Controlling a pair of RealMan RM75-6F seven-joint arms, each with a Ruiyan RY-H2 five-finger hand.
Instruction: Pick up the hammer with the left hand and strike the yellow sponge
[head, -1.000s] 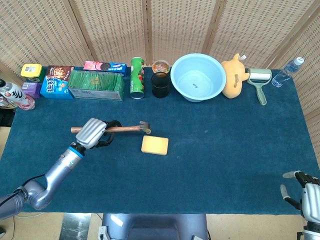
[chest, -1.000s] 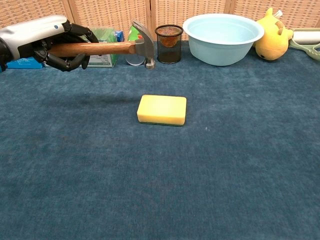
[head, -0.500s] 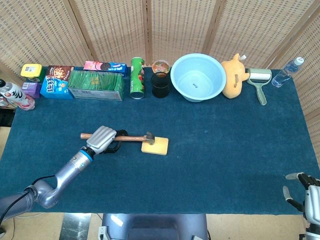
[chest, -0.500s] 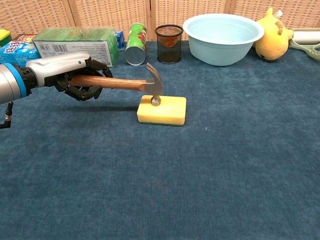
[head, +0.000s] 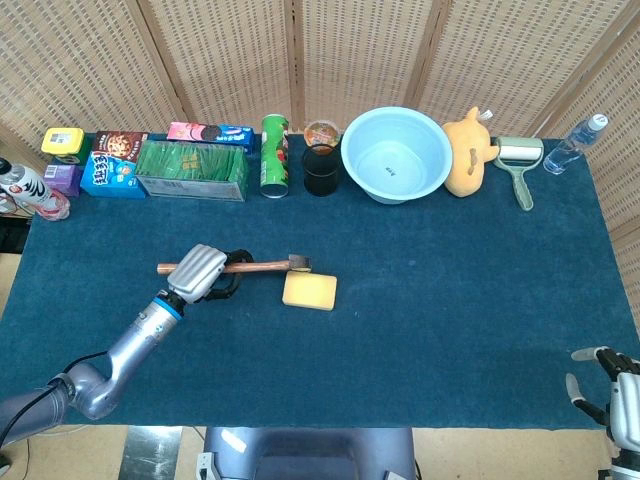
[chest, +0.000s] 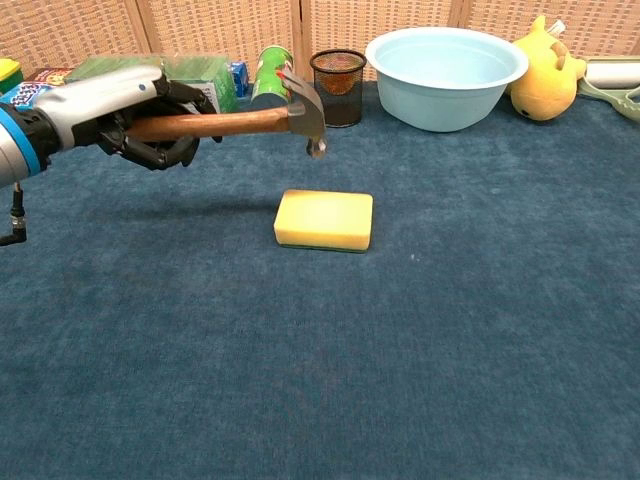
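My left hand (head: 203, 274) (chest: 130, 118) grips the wooden handle of the hammer (head: 262, 266) (chest: 225, 122). The hammer is held level in the air, its steel head (chest: 306, 105) above the left part of the yellow sponge (head: 310, 291) (chest: 324, 220) and clear of it. The sponge lies flat on the blue cloth near the table's middle. My right hand (head: 618, 385) shows only at the bottom right corner of the head view, fingers apart and holding nothing.
Along the back edge stand snack boxes (head: 192, 170), a green can (head: 274, 154) (chest: 272, 74), a black mesh cup (head: 321, 169) (chest: 338, 87), a light blue bowl (head: 396, 154) (chest: 446, 62), a yellow plush toy (head: 469, 151) (chest: 545, 72), a lint roller (head: 519, 160) and a water bottle (head: 574, 144).
Half a second ago the hammer head rested on the sponge; my left hand has since raised it clear. One second ago it was raised too, so one strike has come and gone.
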